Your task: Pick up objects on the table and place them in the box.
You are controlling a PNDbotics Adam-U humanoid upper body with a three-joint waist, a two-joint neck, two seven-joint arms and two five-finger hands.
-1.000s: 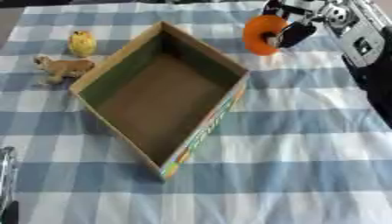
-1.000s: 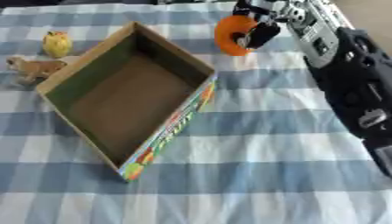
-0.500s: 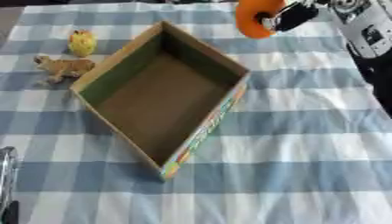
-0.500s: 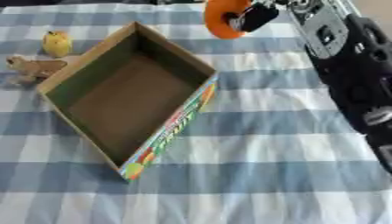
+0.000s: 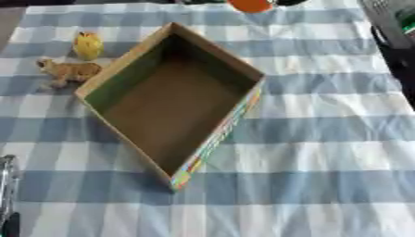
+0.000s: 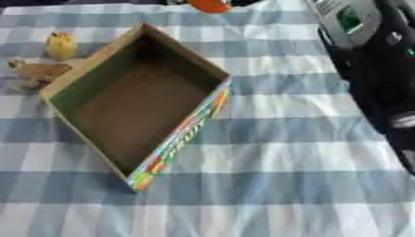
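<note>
The right hand shows only as a dark sliver at the top edge of the left eye view, just beside an orange round object that is itself cut off by the frame. Its fingers hold the orange object, though almost all of the hand lies out of view. The black right arm runs down the right side of the right eye view, with a grey panel and a small green mark near its upper end.

Below the orange object, the open cardboard box sits on the blue and white checked tablecloth, turned so that one corner points to the far edge and another to the near edge. Its inside has a brown floor and dark green walls and holds nothing; its near right wall carries a coloured printed strip.

Left of the box, near the left edge of the tabletop, a small tan toy animal stands just beside the box's left corner. A small yellow object stands a little farther back, near the toy animal and apart from the box.

A sliver of the left hand shows at the lower left corner of the left eye view; its fingers cannot be made out.
</note>
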